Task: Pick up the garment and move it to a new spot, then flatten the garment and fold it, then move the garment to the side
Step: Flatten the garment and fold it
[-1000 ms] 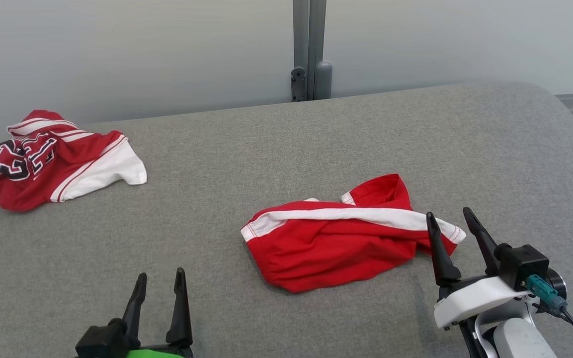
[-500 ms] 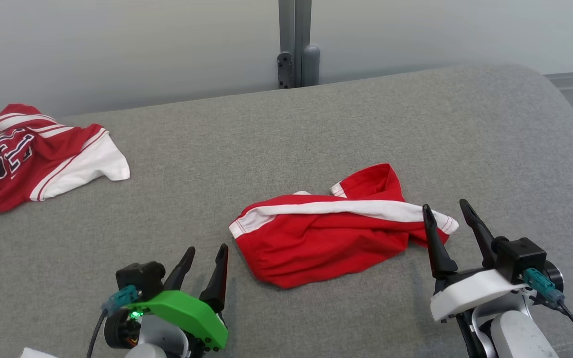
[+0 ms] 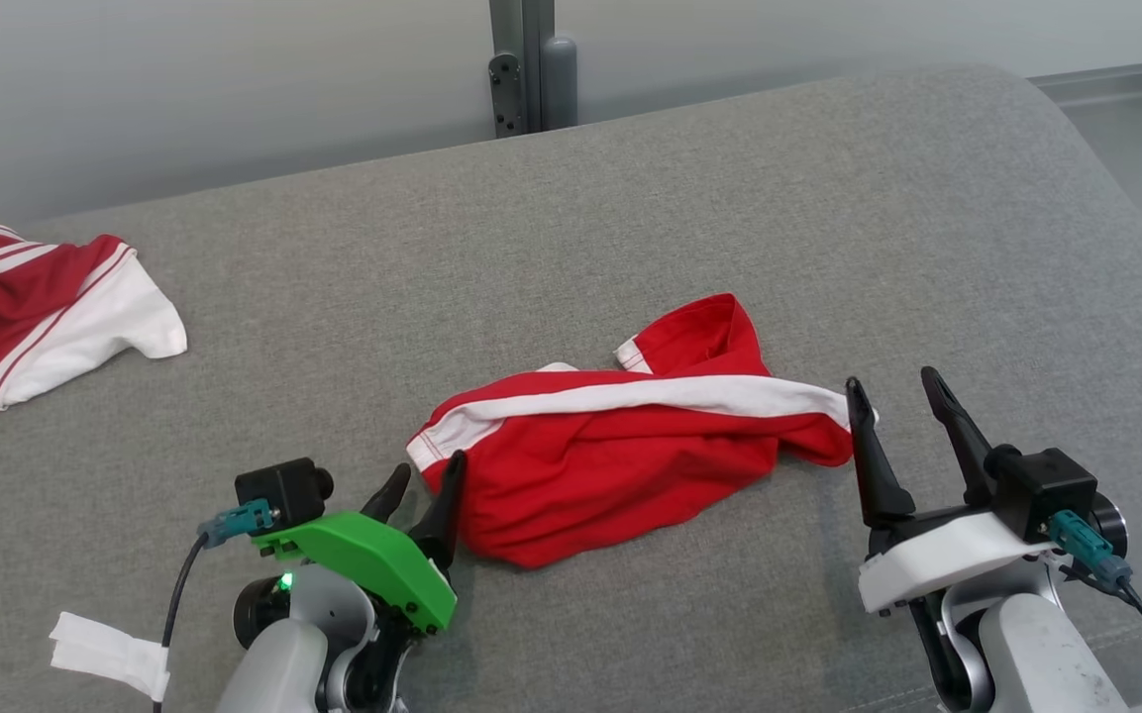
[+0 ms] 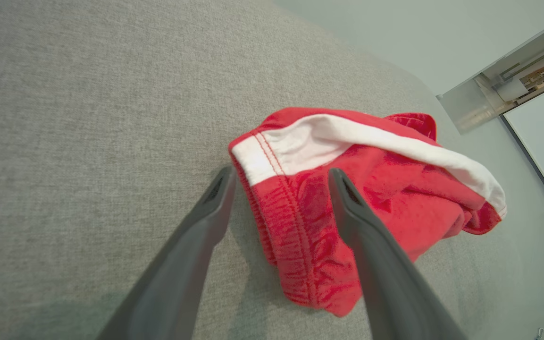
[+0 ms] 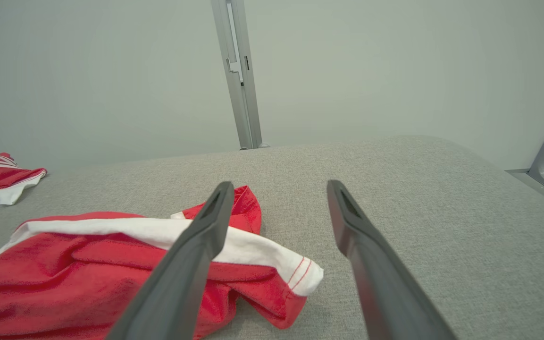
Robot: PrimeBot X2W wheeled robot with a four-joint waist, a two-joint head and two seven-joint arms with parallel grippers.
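Colours: garment [image 3: 610, 465] — red, one white band with red stitching; second garment [image 3: 36, 317] — red, white stripes and panel; padded surface [image 3: 630, 198] heathered grey; wall [image 3: 234, 99] pale grey.

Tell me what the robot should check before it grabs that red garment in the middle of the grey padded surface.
1. Left jaws open: ok, straddling the red garment's stitched edge.
2. Right jaws open: ok, at the garment's other, white-tipped end.
3. Jaws touching the fabric: cannot tell.
4. Garment lying flat: not ok, bunched and twisted.
5. Bare grey padded surface to move it to: ok.
6. Red jersey well apart from it: ok.
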